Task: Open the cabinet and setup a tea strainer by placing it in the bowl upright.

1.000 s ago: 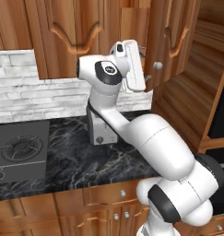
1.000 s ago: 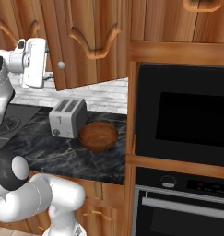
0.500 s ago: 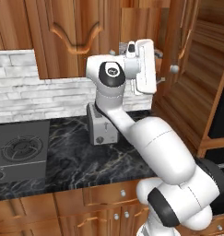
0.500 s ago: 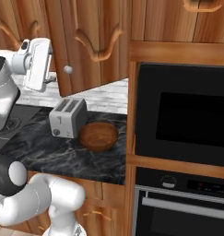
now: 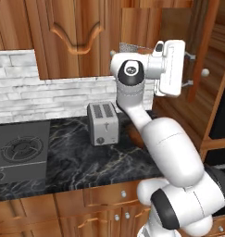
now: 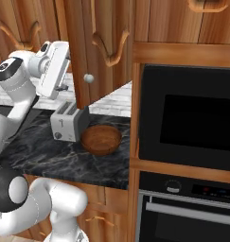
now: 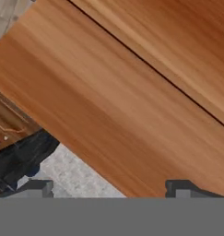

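We see the gripper (image 5: 190,69) with its jaws apart and nothing between them, just beside the cabinet (image 5: 204,60) door, which stands open. The bowl (image 6: 101,140) sits on the dark counter (image 6: 50,153), beside the toaster (image 6: 67,122). We cannot see the tea strainer clearly.

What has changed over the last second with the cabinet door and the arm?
The cabinet door has swung further open, at an angle in the right base view. The end effector followed it, open, holding nothing. The toaster and bowl stayed put.
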{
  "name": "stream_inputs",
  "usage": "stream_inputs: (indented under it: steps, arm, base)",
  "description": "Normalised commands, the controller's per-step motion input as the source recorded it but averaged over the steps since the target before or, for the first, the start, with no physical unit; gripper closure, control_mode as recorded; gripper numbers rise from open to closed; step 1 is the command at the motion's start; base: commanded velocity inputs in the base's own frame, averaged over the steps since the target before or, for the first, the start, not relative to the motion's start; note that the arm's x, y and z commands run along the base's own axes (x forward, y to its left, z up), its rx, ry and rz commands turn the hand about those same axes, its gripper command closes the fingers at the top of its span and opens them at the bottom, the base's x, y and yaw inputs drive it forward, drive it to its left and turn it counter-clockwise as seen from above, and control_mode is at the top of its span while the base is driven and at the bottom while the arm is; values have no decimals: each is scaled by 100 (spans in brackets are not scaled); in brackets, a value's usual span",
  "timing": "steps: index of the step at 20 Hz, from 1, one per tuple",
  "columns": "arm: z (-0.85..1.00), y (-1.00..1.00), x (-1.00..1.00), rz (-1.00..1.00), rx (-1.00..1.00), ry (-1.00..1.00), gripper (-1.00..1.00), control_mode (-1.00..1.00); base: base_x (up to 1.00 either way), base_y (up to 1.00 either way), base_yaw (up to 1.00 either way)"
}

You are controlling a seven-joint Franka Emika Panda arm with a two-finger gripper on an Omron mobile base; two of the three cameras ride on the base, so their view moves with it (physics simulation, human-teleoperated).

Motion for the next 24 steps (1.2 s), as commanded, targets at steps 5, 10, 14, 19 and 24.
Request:
stream_inputs:
  steps: [5,10,14,19,24]
  arm:
    - [0,-72,-8,-19,0,8,-100,-100]
    - [0,-72,0,-13,-1,3,-100,-100]
    - [0,-35,0,-6,0,0,-100,-100]
    - [0,19,0,0,-4,0,-100,-100]
    - [-1,65,6,0,-4,-7,-100,-100]
  base:
    - [0,0,0]
    - [0,0,0]
    - [0,0,0]
    - [0,0,0]
    - [0,0,0]
